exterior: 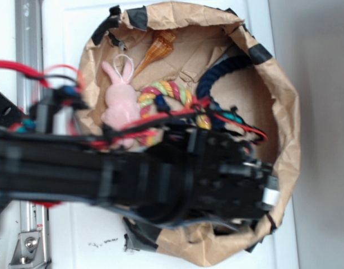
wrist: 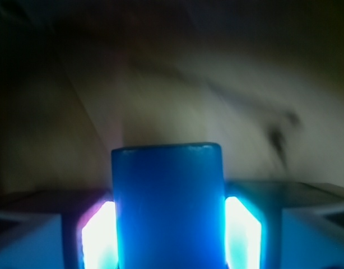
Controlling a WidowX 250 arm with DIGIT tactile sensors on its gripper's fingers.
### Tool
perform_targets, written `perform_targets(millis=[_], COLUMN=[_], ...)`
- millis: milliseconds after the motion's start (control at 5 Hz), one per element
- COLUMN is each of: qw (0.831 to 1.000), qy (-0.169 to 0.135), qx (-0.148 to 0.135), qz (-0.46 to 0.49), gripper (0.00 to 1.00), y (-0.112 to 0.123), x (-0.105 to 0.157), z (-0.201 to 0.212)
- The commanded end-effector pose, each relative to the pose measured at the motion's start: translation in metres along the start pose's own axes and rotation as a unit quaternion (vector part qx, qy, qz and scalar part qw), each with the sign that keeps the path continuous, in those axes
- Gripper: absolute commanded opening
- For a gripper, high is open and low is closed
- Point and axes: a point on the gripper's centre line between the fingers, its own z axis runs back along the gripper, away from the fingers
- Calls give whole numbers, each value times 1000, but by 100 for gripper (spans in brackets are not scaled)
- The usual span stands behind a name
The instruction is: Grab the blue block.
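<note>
Down in the brown paper bowl point(exterior: 287, 112), the black arm hides the blue block point(wrist: 167, 207) from outside, but the wrist view shows it standing between the glowing fingers point(wrist: 99, 235) of the gripper point(wrist: 169, 238), one pressed to each flat side, so the jaws look clamped on it. It seems a stiff, light wooden slab with smooth faces that could slip. Squeezing across its narrow width looks the right hold.

Bright-blue block point(wrist: 167, 207), pink bunny point(exterior: 120, 100)
</note>
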Motion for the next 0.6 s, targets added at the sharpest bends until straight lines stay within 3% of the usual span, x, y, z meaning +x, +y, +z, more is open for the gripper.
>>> perform_targets(millis=[0, 400], qw=[992, 988], qy=[-107, -103], qx=[-32, -64], qz=[66, 93], gripper=[0, 0], y=[48, 39], x=[-17, -16], z=[110, 138])
